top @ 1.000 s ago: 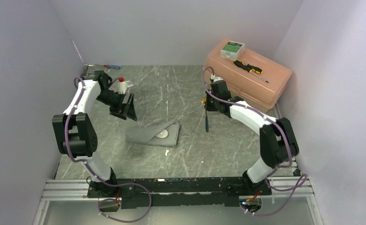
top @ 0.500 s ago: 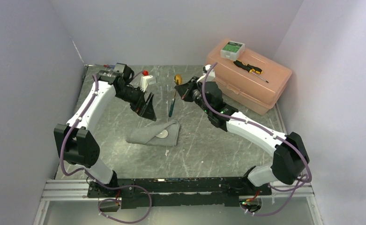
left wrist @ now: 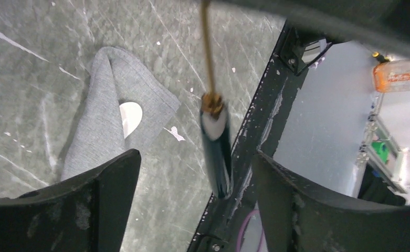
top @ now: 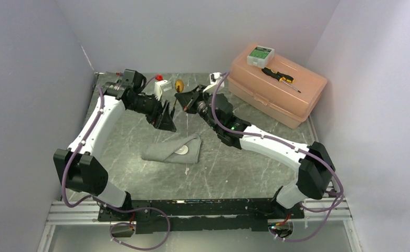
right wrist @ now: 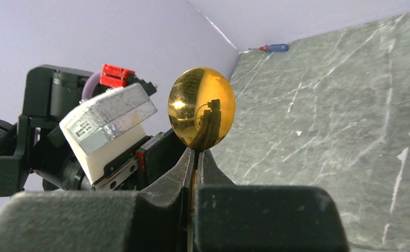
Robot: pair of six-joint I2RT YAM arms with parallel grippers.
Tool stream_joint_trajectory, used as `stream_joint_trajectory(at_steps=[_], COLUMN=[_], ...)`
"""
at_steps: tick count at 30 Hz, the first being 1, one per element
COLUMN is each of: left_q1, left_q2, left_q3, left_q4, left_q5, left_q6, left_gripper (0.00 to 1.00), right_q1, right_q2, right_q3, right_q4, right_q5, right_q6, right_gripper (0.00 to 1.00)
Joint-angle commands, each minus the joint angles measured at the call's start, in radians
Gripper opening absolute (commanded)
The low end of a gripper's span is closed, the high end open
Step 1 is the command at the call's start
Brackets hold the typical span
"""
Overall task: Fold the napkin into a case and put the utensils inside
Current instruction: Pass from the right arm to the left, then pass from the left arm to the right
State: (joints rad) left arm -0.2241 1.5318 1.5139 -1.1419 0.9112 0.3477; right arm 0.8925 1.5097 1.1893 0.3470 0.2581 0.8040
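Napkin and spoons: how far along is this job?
Done: the napkin lies folded on the table, with the white spoon showing in its opening. In hand: the right gripper is shut on the gold spoon, holding it in the air; its dark handle hangs between the open left gripper's fingers. Left: getting the gold spoon into the napkin.

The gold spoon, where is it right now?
Top view: the gold spoon is in the air near the back middle, held by the right gripper, right beside the left gripper, beyond the napkin.
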Motion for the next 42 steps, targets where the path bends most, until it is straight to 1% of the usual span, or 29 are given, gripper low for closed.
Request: stream_joint_trajectory(at_steps=[1, 2, 3, 5, 6, 7, 8, 9, 10, 11, 14, 15, 16, 17, 19, 22, 24, 26, 27, 29, 33, 36, 39, 42], left_q1=[-0.002, -0.003, -0.003, -0.003, -0.003, -0.002, -0.002, -0.003, -0.003, -0.003, -0.003, -0.003, -0.003, -0.003, -0.006, -0.006, -0.006, -0.006, -0.006, -0.006, -0.006, -0.006, -0.006, -0.007], left_q2=[-0.054, -0.055, -0.055, -0.060, -0.064, -0.071, -0.080, -0.089, -0.104, -0.120, -0.203, -0.232, -0.266, -0.295, -0.374, -0.509, -0.599, -0.674, -0.699, -0.713, -0.663, -0.610, -0.570, -0.538], left_q3=[-0.010, -0.010, -0.012, -0.016, -0.024, -0.031, -0.037, -0.047, -0.059, -0.073, -0.151, -0.188, -0.225, -0.266, -0.371, -0.590, -0.717, -0.841, -0.898, -0.961, -0.994, -1.004, -1.013, -1.011], left_q4=[0.060, 0.060, 0.061, 0.066, 0.074, 0.080, 0.083, 0.086, 0.097, 0.110, 0.213, 0.266, 0.315, 0.364, 0.498, 0.770, 0.923, 1.106, 1.216, 1.367, 1.547, 1.658, 1.773, 1.823], left_q5=[0.020, 0.010, 0.000, -0.035, -0.064, -0.088, -0.118, -0.159, -0.204, -0.264, -0.454, -0.515, -0.582, -0.634, -0.737, -0.801, -0.781, -0.727, -0.694, -0.640, -0.630, -0.656, -0.635, -0.630], left_q6=[-0.015, -0.010, -0.007, 0.008, 0.016, 0.027, 0.055, 0.081, 0.111, 0.151, 0.288, 0.336, 0.392, 0.459, 0.616, 0.903, 1.102, 1.277, 1.351, 1.465, 1.585, 1.599, 1.607, 1.622], left_gripper=[0.74, 0.65, 0.54, 0.24, 0.06, 0.03, 0.03, 0.03, 0.03, 0.03, 0.03, 0.03, 0.03, 0.03, 0.03, 0.03, 0.03, 0.03, 0.03, 0.03, 0.03, 0.03, 0.03, 0.03], right_q1=[0.033, 0.037, 0.041, 0.046, 0.047, 0.046, 0.047, 0.045, 0.041, 0.035, -0.003, -0.015, -0.029, -0.045, -0.085, -0.155, -0.174, -0.173, -0.169, -0.158, -0.139, -0.117, -0.103, -0.096], right_q2=[0.020, 0.024, 0.027, 0.030, 0.030, 0.031, 0.035, 0.038, 0.037, 0.030, -0.014, -0.031, -0.047, -0.064, -0.096, -0.103, -0.077, -0.053, -0.043, -0.031, -0.019, -0.012, 0.032, 0.058], right_q3=[0.057, 0.060, 0.063, 0.064, 0.065, 0.069, 0.079, 0.097, 0.113, 0.122, 0.141, 0.149, 0.157, 0.168, 0.171, 0.186, 0.233, 0.272, 0.282, 0.274, 0.247, 0.228, 0.234, 0.237], right_q4=[0.086, 0.089, 0.090, 0.086, 0.084, 0.067, 0.036, -0.007, -0.054, -0.092, -0.234, -0.289, -0.332, -0.411, -0.494, -0.556, -0.610, -0.645, -0.653, -0.648, -0.660, -0.649, -0.631, -0.605], right_q5=[0.035, 0.034, 0.037, 0.037, 0.033, 0.034, 0.029, 0.023, 0.021, 0.013, -0.038, -0.057, -0.084, -0.102, -0.163, -0.317, -0.394, -0.445, -0.472, -0.507, -0.531, -0.520, -0.552, -0.570], right_q6=[0.022, 0.021, 0.019, 0.018, 0.016, 0.016, 0.017, 0.020, 0.019, 0.021, 0.053, 0.061, 0.061, 0.065, 0.086, 0.135, 0.147, 0.152, 0.159, 0.174, 0.173, 0.165, 0.171, 0.184], right_gripper=[0.00, 0.00, 0.00, 0.00, 0.00, 0.00, 0.00, 0.05, 0.15, 0.27, 0.55, 0.62, 0.66, 0.67, 0.69, 0.68, 0.68, 0.67, 0.66, 0.66, 0.66, 0.66, 0.66, 0.65])
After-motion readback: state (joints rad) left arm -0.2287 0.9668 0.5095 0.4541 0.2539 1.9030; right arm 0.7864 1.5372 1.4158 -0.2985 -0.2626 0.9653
